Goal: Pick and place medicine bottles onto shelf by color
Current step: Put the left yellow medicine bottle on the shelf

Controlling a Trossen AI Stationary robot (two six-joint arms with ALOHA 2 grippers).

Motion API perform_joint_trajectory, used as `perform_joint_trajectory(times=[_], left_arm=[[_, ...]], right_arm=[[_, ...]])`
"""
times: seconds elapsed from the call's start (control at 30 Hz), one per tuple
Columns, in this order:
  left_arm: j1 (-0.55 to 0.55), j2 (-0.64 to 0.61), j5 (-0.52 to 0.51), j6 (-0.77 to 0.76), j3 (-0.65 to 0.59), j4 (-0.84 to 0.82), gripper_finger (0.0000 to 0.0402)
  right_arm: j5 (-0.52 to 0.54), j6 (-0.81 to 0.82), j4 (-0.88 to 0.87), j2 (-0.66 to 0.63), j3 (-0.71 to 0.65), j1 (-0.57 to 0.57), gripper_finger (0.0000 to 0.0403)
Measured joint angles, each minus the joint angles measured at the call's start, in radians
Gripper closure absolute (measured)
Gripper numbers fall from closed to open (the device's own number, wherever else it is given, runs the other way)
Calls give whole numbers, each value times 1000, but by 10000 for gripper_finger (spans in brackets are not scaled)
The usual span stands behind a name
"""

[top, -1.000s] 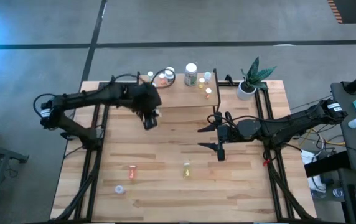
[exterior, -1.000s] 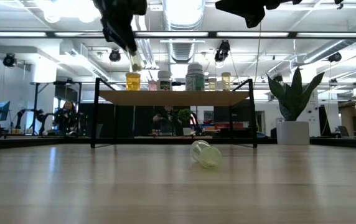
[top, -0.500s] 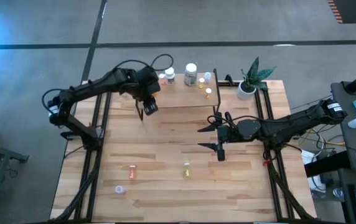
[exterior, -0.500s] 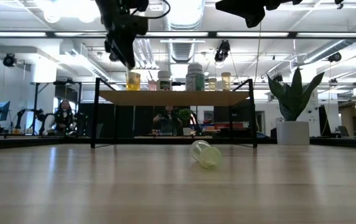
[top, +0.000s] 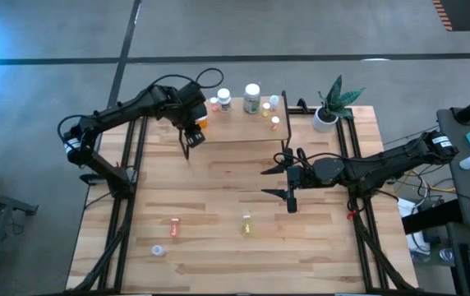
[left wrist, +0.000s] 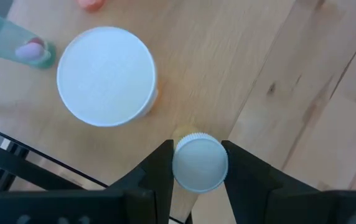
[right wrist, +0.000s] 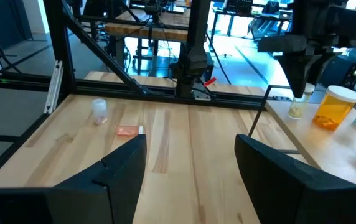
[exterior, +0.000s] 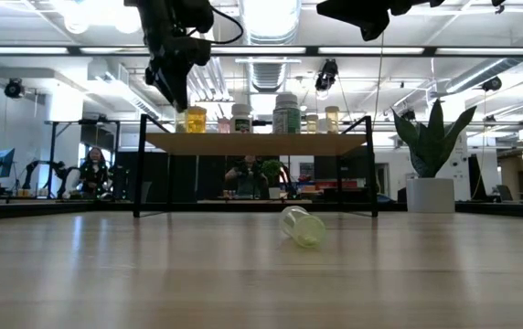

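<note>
While the left pincer [left wrist: 198, 163] hangs over the shelf [top: 243, 125] near its left end, its fingers [left wrist: 156, 171] are clamped on a small yellow bottle [left wrist: 199, 163] with a white cap, just beside a larger orange bottle [left wrist: 106, 76] standing on the board. More bottles line the shelf's back edge. The right pincer [top: 278, 181] waits above the middle of the surface [top: 218, 205], fingers apart and holding nothing. Three bottles lie on the surface near its front: orange [top: 175, 224], yellow [top: 246, 222], pale [top: 158, 250].
</note>
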Motion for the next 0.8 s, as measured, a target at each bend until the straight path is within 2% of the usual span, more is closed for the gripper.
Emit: perform_joint_trajectory(times=[0.2,0.53,0.8], left_arm=[[0,8,0,2,-8,8,296],[0,6,-28,0,-19,0,250],[0,-14,-36,1,-2,-26,244]], right_arm=[[0,-1,0,0,0,0,168],[0,4,-1,0,0,0,168],[0,8,-1,0,0,0,168]])
